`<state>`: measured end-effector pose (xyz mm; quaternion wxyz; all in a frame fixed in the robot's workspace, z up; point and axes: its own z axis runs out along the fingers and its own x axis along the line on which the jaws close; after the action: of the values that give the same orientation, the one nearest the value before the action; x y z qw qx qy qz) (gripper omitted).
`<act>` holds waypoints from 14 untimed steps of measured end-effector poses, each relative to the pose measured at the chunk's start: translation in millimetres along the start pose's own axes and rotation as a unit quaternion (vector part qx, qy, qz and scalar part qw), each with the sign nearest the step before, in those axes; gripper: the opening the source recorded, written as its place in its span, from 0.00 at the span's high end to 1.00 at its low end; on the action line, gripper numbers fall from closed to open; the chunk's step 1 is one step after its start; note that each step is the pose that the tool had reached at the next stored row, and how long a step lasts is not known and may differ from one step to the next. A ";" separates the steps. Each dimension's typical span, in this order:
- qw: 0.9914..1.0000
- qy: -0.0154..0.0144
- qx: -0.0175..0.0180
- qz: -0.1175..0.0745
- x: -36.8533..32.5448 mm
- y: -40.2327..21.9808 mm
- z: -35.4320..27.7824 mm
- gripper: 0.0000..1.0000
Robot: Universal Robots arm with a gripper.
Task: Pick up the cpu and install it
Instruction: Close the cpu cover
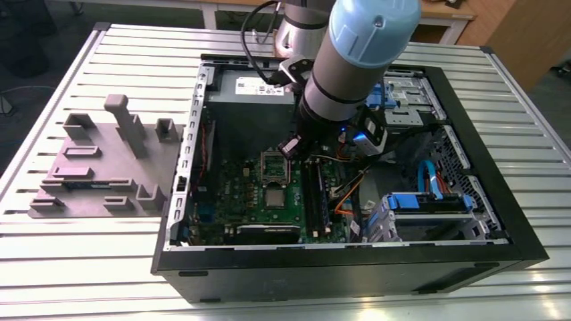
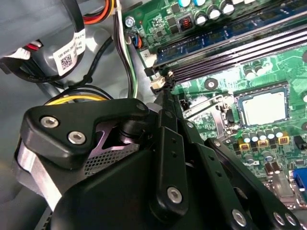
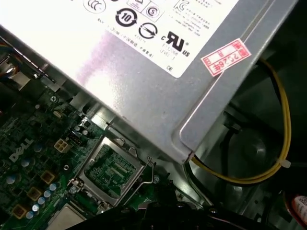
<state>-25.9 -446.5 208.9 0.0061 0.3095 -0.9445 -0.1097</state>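
Even overhead light, glare on the grey metal box (image 3: 144,72), blurred dark pincer housing nearby.

Cpu (image 2: 264,108): pale silvery metal top, smooth, soft satin sheen, set in the green motherboard (image 2: 268,62), whose lacquered surface looks slightly glossy. Beside the cpu, the open socket frame (image 3: 111,168) is bright bare metal. Gripper (image 2: 165,103): black links, matt, looking like plastic or coated metal, with shiny steel screw heads. Power supply box (image 3: 158,91): dull grey sheet metal, bearing a glossy white paper label (image 3: 144,24). Table (image 1: 53,80) around the case: ribbed, brushed aluminium-looking slats.
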 end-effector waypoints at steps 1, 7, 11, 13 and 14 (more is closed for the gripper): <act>1.000 0.000 0.000 -0.003 -0.2 0.3 0.7 0.89; 1.000 -0.001 -0.003 -0.007 -0.2 2.7 2.8 0.89; 1.000 -0.003 -0.007 -0.007 0.0 3.3 4.3 0.89; 1.000 -0.005 -0.009 -0.008 0.0 3.6 5.3 0.89; 1.000 -0.006 -0.009 -0.008 0.2 3.8 5.8 0.89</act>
<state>-28.7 -442.4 204.0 0.0028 0.3159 -0.9411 -0.1204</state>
